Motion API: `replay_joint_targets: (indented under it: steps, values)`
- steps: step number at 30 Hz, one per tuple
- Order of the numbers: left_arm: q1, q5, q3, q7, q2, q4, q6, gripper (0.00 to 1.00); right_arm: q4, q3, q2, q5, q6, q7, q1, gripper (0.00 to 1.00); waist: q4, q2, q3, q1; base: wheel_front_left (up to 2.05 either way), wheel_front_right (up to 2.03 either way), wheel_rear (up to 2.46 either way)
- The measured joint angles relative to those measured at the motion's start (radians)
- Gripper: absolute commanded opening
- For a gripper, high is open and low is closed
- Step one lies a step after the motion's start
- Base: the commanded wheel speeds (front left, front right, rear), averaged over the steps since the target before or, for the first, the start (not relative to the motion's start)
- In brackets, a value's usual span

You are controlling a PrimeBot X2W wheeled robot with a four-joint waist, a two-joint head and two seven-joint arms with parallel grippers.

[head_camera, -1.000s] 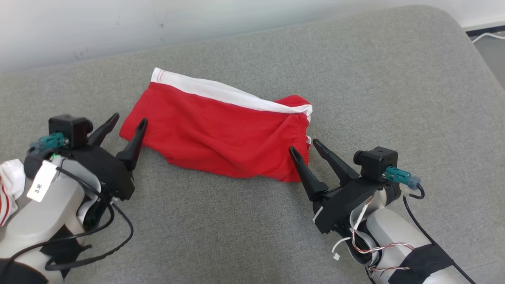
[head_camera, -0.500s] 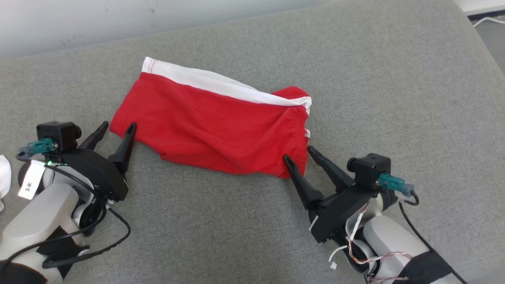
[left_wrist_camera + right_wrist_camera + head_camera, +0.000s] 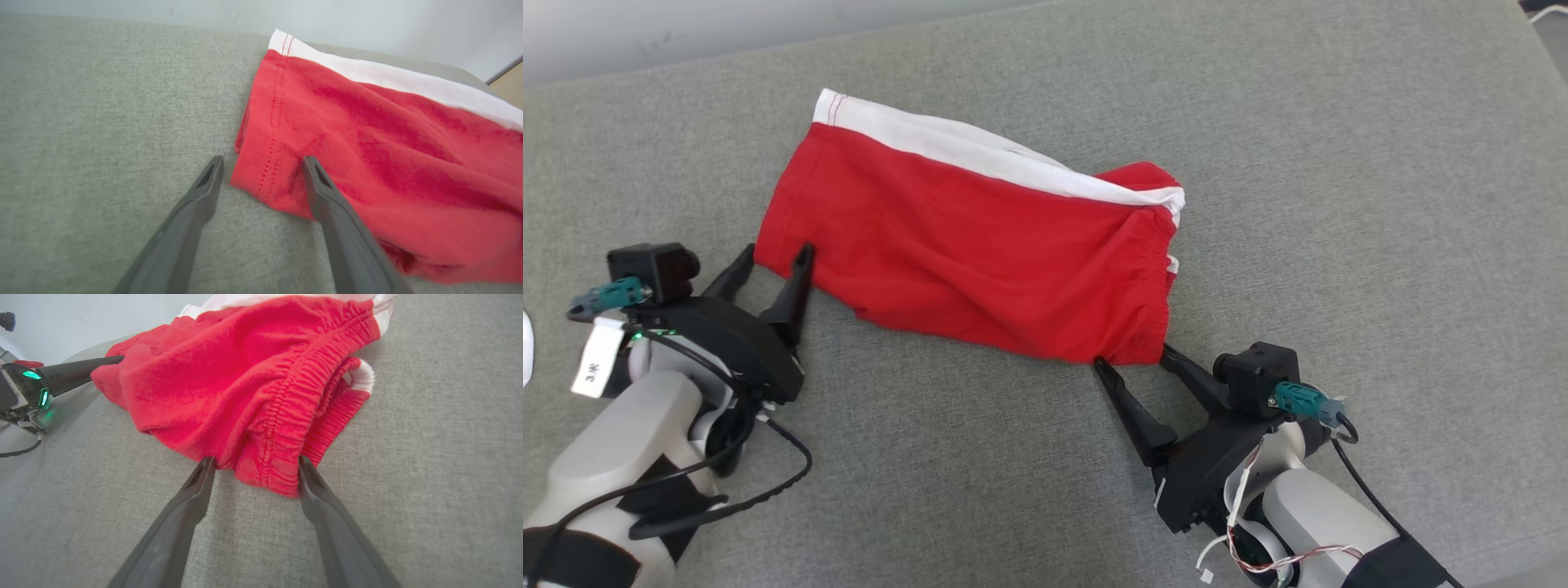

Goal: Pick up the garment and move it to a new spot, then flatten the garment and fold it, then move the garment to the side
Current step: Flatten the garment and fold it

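Left gripper (image 3: 774, 265) and right gripper (image 3: 1134, 359) are straddling the red garment's (image 3: 980, 253) opposite corners. Both are standing spread wide.

Bright, even, soft-shadowed light; wrist views wide-angle, slightly blurred toward edges.

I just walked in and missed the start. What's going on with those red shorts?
A two-armed robot is working on a pair of red shorts lying on a grey cushion. Its left gripper is open with the hem corner between its fingers. Its right gripper is open around the bunched waistband corner. Neither has closed on the cloth, and the shorts are already folded in half.
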Motion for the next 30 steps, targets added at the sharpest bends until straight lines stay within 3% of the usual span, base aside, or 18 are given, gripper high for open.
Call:
replay_joint_targets:
  steps: [3, 4, 5, 6, 7, 19, 30]
  values:
    - [-0.004, 0.0, -0.013, 0.004, -0.007, -0.01, 0.0, 0.97, 0.007, 0.007, -0.007, -0.025, -0.009, 0.001, -0.007, 1.0, 0.006, 0.0, 0.008, -0.0001, 0.0, 0.0, 0.0]
    - [-0.005, -0.001, -0.013, 0.003, -0.007, -0.01, 0.0, 0.51, 0.011, 0.01, -0.006, -0.03, -0.012, 0.001, -0.013, 0.34, 0.009, 0.0, 0.01, 0.0, 0.0, 0.0, 0.0]
    - [-0.006, -0.002, -0.015, 0.003, -0.01, -0.012, 0.0, 0.4, 0.011, 0.01, -0.007, -0.031, -0.017, 0.001, -0.018, 0.08, 0.012, 0.0, 0.012, 0.0, 0.0, 0.0, 0.0]
    - [-0.007, -0.002, -0.017, 0.003, -0.011, -0.014, 0.0, 0.09, 0.012, 0.011, -0.007, -0.035, -0.018, 0.001, -0.019, 0.0, 0.015, 0.0, 0.014, 0.0, 0.0, 0.0, 0.0]
    - [-0.009, -0.002, -0.02, 0.002, -0.011, -0.016, 0.0, 0.0, 0.013, 0.012, -0.007, -0.039, -0.023, -0.001, -0.019, 0.0, 0.017, -0.0001, 0.017, -0.0001, 0.0, 0.0, 0.0]
    - [0.008, -0.026, -0.036, -0.012, -0.019, -0.009, 0.0, 0.0, 0.047, 0.005, -0.014, -0.04, -0.025, -0.019, -0.025, 0.0, 0.026, 0.0, -0.002, 0.0, 0.0, 0.0, 0.0]
    - [0.107, -0.056, -0.044, -0.029, -0.05, -0.019, 0.0, 0.0, 0.084, -0.044, -0.073, 0.022, 0.03, -0.033, 0.013, 0.0, 0.03, 0.0, -0.076, 0.0, 0.0, 0.0, 0.0]
